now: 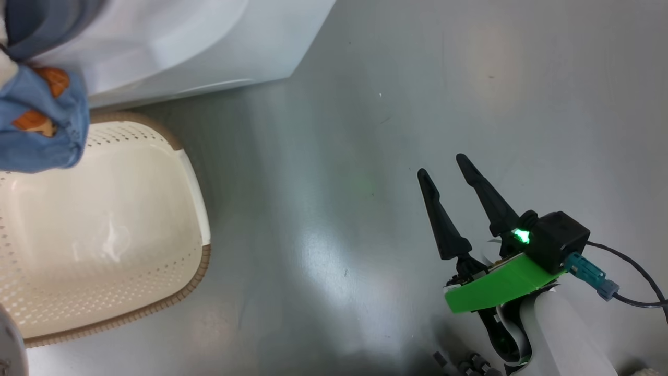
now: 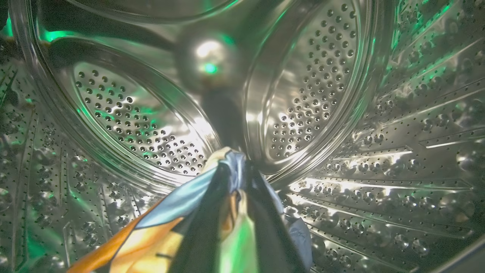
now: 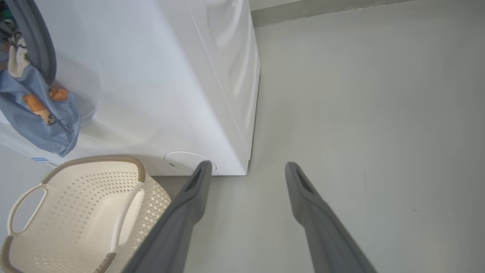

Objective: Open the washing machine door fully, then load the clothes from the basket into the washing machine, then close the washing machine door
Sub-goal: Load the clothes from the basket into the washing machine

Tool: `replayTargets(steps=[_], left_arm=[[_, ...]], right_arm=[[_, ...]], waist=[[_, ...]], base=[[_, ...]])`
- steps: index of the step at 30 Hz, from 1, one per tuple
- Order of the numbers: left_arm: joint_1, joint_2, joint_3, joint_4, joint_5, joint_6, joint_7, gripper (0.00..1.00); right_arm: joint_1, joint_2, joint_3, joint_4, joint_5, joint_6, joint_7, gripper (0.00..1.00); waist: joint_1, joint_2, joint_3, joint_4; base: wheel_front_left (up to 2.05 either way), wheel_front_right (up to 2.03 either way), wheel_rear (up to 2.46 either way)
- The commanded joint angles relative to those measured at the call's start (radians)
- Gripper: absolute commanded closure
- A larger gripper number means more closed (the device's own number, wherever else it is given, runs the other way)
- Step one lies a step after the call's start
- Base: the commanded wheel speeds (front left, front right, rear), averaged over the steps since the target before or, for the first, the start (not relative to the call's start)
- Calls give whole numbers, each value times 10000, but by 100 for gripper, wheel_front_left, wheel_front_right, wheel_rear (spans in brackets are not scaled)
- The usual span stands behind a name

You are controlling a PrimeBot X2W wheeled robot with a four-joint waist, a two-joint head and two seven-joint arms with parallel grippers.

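Inside the steel drum point(image 2: 322, 94) of the washing machine point(image 3: 151, 76), my left gripper point(image 2: 237, 161) is shut on the clothes point(image 2: 178, 201), light blue and orange fabric pinched between its dark fingers. The rest of that blue garment point(image 3: 38, 113) hangs out over the grey gasket point(image 3: 38, 45) and down the machine's white front, above the basket point(image 3: 94, 159). The head view has the same garment point(image 1: 42, 125) at the upper left, over the basket point(image 1: 193, 282), whose inside is bare. My right gripper point(image 1: 441, 164) is open over the floor, holding nothing. The washing machine door is out of view.
Grey floor point(image 1: 365, 104) stretches to the right of the machine and the basket. The machine's right front corner point(image 3: 246, 170) lies just beyond my right gripper point(image 3: 247, 165). A wall base point(image 3: 341, 9) runs along the far side.
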Motion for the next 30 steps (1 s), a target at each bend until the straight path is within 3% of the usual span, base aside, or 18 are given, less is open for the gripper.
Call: replayTargets(steps=[1,16,30], left_arm=[[122,398,86,-63,-27,-7,-51,0],[811,163,176,386,-203,-36,-51,0],[2715,-199,373,-1063,-265,39,-51,0]], right_arm=[[122,87,218,-132,-51,62,-119,0],[226,55,109,29,-58,62,-119,0],[425,-1,-52,-4,-105,62,-119,0]], waist=[[0,0,-162,97],[0,0,-887,326],[0,0,-1374,746]], base=[[0,0,0],[0,0,0],[0,0,0]])
